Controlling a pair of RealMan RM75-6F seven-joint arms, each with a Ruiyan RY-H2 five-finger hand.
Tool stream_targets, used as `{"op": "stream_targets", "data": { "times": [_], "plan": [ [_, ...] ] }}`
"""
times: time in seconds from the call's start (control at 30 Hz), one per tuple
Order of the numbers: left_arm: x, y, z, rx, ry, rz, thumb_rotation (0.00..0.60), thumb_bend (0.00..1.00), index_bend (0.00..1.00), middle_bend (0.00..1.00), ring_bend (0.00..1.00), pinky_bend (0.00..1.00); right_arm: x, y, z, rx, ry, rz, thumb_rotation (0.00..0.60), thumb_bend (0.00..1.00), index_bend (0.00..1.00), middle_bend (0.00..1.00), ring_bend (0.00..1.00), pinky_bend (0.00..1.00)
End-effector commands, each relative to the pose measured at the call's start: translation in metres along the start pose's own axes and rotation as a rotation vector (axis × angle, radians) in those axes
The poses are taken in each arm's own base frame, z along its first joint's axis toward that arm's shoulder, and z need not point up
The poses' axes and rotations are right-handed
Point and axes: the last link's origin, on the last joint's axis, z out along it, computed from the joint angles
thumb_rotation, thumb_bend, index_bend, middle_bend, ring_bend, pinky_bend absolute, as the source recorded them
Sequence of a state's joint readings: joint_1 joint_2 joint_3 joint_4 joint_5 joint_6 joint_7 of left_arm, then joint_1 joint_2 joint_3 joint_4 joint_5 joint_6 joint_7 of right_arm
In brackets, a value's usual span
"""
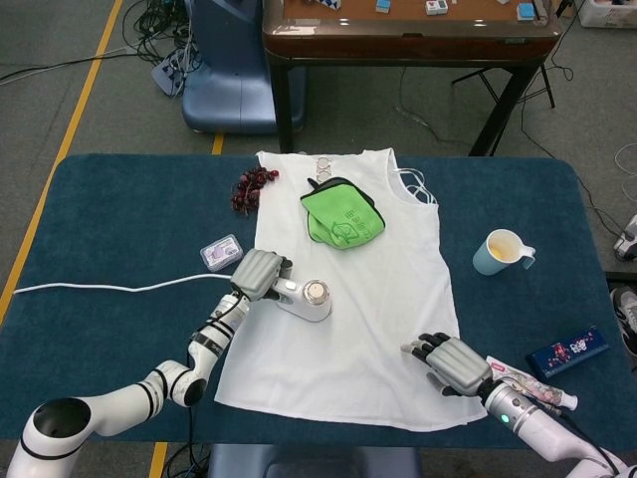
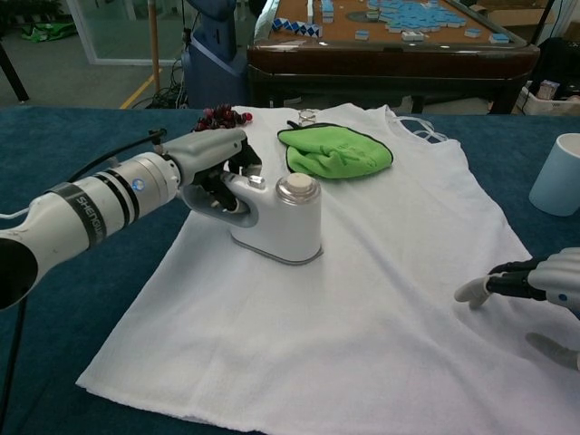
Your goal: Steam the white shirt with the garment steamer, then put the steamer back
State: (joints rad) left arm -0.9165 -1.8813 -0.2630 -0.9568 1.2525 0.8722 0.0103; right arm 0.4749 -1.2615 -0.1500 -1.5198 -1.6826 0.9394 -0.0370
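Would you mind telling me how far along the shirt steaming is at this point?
Done: the left hand has picked up the garment steamer. In hand: it holds the steamer sole-down on the white shirt, left of the middle, while the right hand rests at the lower hem. Left: the remaining shirt area, then returning the steamer.
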Motion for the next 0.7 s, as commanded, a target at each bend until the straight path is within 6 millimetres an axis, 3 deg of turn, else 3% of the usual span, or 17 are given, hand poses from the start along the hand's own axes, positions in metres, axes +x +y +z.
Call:
{"op": "stream_targets", "data": {
  "times": [0.03, 0.7],
  "plan": [
    [-0.002, 0.001, -0.007, -0.012, -0.019, -0.014, 0.600, 0.17, 0.78, 0.60, 0.51, 0.59, 0.000, 0.000, 0.000, 0.002, 0.000, 0.000, 0.600, 0.57, 0.13, 0.22, 0.13, 0.20],
    [-0.006, 0.012, -0.056, -0.112, -0.089, -0.015, 0.600, 0.17, 0.78, 0.60, 0.50, 0.59, -0.003, -0.005, -0.013, 0.018, -0.008, 0.003, 0.600, 0.57, 0.13, 0.22, 0.13, 0.20]
  ]
}}
